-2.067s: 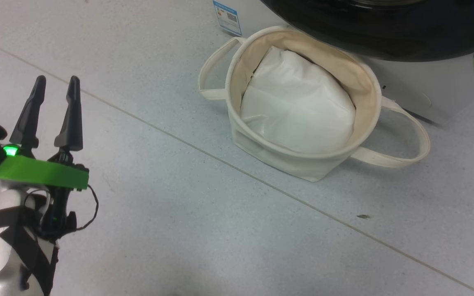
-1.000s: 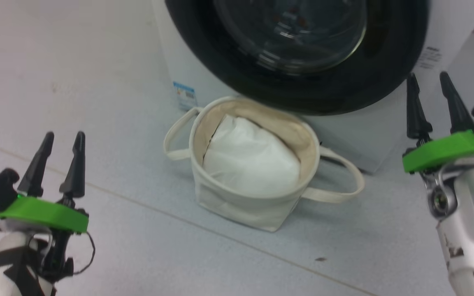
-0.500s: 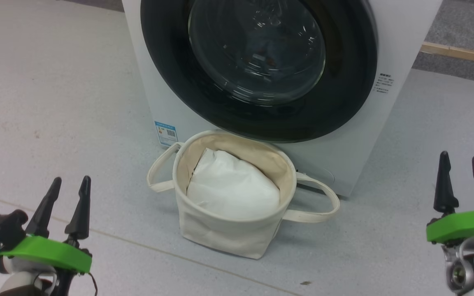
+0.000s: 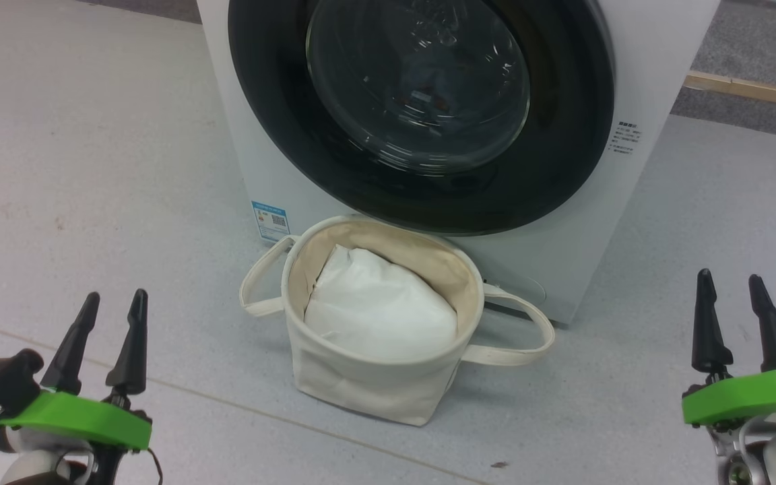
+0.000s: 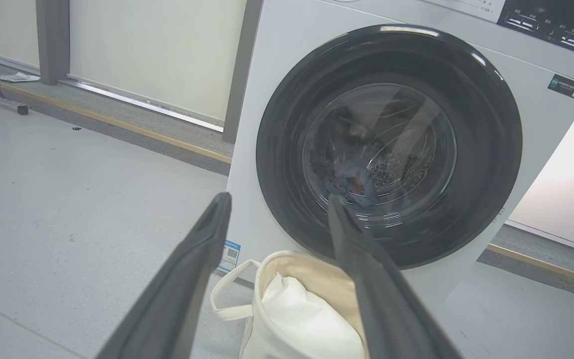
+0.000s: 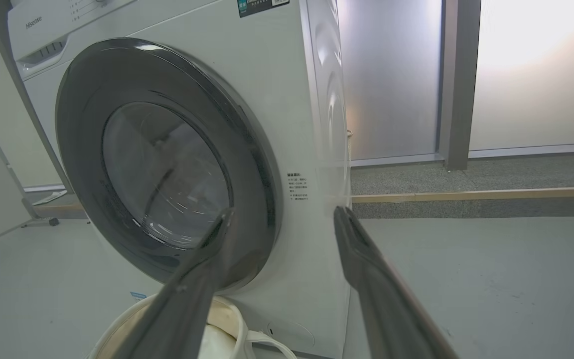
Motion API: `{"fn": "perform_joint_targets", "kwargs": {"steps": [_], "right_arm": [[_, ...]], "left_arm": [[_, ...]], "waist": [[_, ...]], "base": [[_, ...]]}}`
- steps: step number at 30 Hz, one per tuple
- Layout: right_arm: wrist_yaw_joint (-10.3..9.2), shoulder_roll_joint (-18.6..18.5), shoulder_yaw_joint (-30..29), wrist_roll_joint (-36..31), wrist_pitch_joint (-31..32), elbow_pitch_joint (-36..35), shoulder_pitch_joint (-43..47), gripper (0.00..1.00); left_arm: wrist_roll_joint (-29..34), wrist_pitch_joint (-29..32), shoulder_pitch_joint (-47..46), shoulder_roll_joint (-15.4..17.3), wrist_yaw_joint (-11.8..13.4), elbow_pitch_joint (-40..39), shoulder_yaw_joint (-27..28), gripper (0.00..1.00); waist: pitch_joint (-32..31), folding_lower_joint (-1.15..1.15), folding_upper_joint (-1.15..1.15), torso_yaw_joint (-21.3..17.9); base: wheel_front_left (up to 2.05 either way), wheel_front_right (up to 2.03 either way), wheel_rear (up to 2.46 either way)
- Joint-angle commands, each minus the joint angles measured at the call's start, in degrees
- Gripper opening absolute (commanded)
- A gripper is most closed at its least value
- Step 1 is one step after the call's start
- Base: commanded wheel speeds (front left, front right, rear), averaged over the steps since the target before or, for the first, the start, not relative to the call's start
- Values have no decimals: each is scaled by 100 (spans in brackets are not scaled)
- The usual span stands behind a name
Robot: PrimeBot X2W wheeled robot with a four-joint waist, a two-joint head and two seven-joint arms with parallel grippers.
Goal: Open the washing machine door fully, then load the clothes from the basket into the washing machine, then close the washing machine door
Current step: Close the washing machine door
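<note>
While the washing machine door stands shut at 12 o'clock in my head view, the clothes showing blue behind its glass, I have the left gripper at 7 o'clock and the right gripper at 5 o'clock, both spread wide and empty. The basket sits on the floor just below the door, with white padding inside. My worry is that the door may look shut without being latched. A pass near the basket's loop handles could also snag a gripper.

Head camera lifted and backed off since earlier: washing machine door now seen almost whole, basket shown smaller, lower in head view. Right gripper brought into view, near right.
</note>
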Motion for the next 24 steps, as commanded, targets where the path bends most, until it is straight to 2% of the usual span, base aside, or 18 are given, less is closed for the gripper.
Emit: {"fn": "perform_joint_targets", "kwargs": {"steps": [1, 24], "right_arm": [[-2, -103, 140, 55, -28, -215, -39, 100], [-2, -35, 367, 176, -28, -113, 81, 100]], "left_arm": [[37, -34, -188, 145, -34, -198, 263, 100], [-288, 18, -298, 152, -34, 107, 90, 100]], "waist": [[0, 0, 0, 1], [-60, 0, 0, 21]], "base": [[0, 0, 0], [0, 0, 0]]}}
